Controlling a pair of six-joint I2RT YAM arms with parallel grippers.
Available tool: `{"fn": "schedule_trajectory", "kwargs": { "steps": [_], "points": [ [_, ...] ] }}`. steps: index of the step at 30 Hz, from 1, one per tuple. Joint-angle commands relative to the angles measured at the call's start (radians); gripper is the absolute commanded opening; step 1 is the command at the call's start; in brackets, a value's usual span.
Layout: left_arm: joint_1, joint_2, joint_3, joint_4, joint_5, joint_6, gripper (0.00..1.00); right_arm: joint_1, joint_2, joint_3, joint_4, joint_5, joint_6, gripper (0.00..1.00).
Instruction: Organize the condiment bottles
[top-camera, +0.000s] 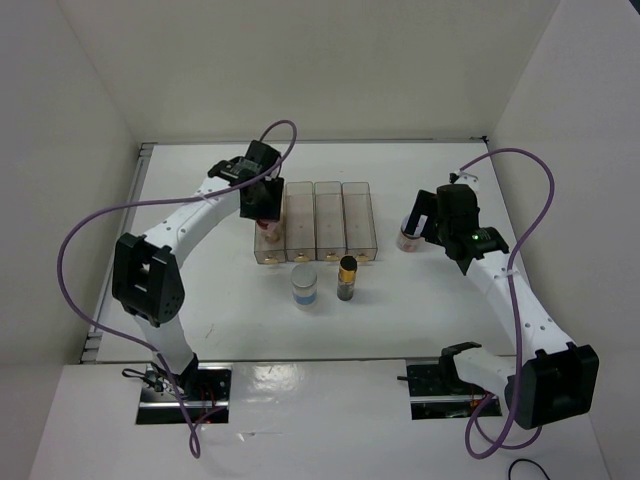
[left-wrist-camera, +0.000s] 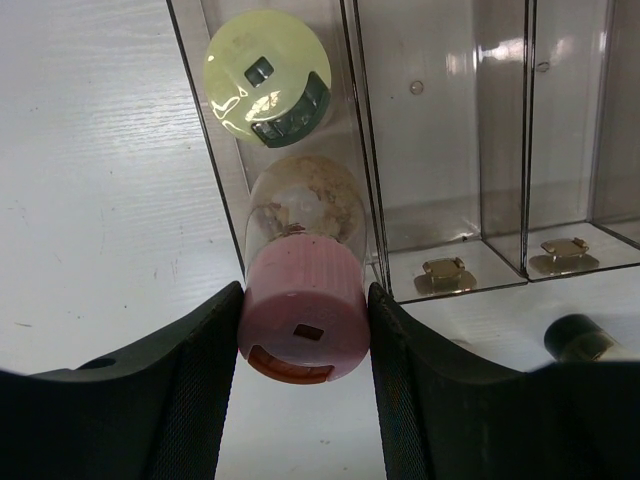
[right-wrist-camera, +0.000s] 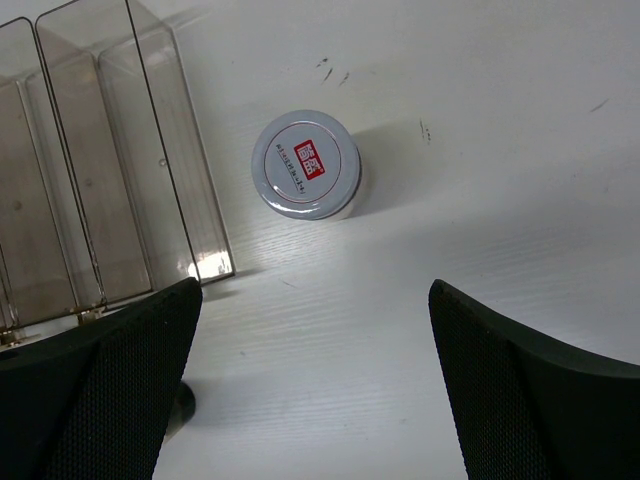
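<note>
My left gripper (left-wrist-camera: 305, 292) is shut on the pink cap of the pink-capped bottle (left-wrist-camera: 303, 325), over the near end of the leftmost clear bin (top-camera: 268, 252). The bottle's clear body reaches down into that bin. Farther back in the same bin stands the cream bottle with the yellow-green cap (left-wrist-camera: 265, 72). In front of the bins stand the clear bottle with the blue label (top-camera: 304, 285) and the dark gold-capped bottle (top-camera: 347, 277). My right gripper (right-wrist-camera: 315, 292) is open above the table. The white bottle with the light grey lid (right-wrist-camera: 305, 165) stands just ahead of it, untouched.
Four clear bins stand side by side in a row (top-camera: 358, 188); the three to the right (left-wrist-camera: 450, 150) hold nothing. White walls enclose the table on the left, back and right. The rightmost bin (right-wrist-camera: 150, 150) lies left of the white bottle.
</note>
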Motion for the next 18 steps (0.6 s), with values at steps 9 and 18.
{"fn": "schedule_trajectory", "kwargs": {
  "steps": [9, 18],
  "points": [
    [0.003, 0.041, -0.050, 0.058, 0.021, 0.025, 0.47, -0.003, 0.001, -0.003, 0.028, 0.020, 0.004, 0.98],
    [0.003, 0.071, -0.059, 0.076, 0.041, 0.044, 0.63, -0.003, 0.011, -0.003, 0.028, 0.020, 0.004, 0.98]
  ]
}}
